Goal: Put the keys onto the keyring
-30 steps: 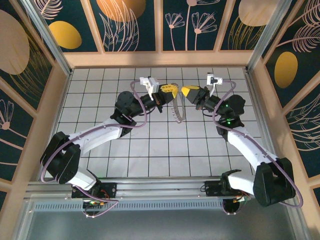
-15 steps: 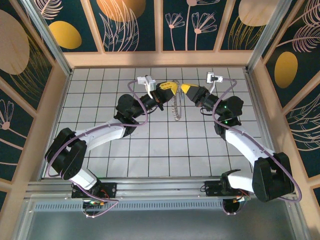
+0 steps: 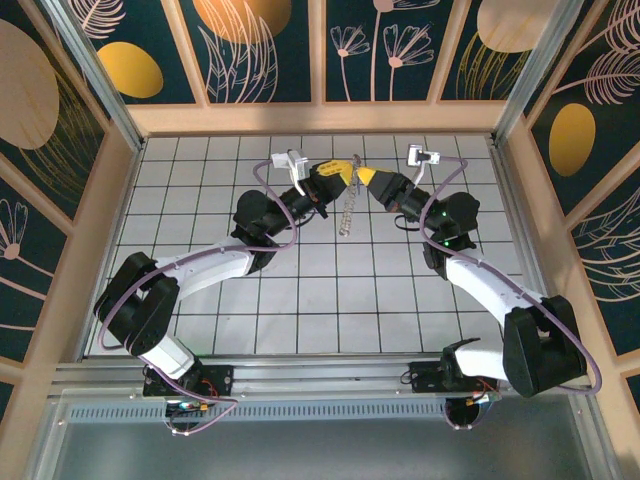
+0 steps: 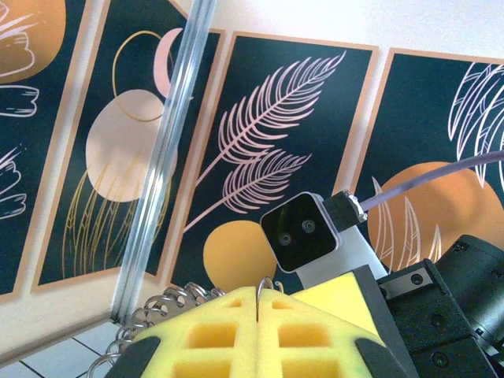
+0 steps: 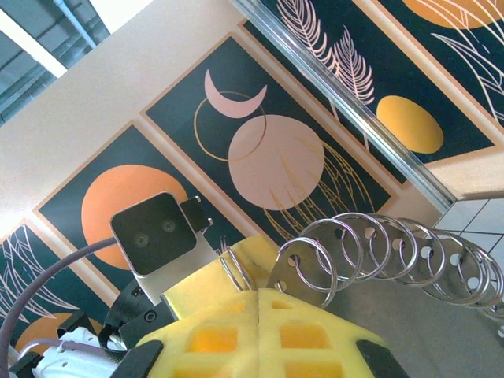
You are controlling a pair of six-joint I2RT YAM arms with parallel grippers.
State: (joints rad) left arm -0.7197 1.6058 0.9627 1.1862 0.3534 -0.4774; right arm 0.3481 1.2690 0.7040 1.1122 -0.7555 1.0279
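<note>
Hanging over the table [image 3: 180, 180], the keyring [image 3: 347, 210] is pinched by left and right jaws.

Both arms extended forward and inward. Left gripper [image 3: 344, 172] and right gripper [image 3: 367, 178] closed, tips facing, close together.

— Where's the keyring [image 3: 347, 207]?
— Far centre, clear of the worktop [image 3: 190, 190], dangling as a narrow silver loop of small rings.
— Held how?
— Its top is pinched where the left gripper [image 3: 343, 172] and right gripper [image 3: 366, 177] meet.
</note>
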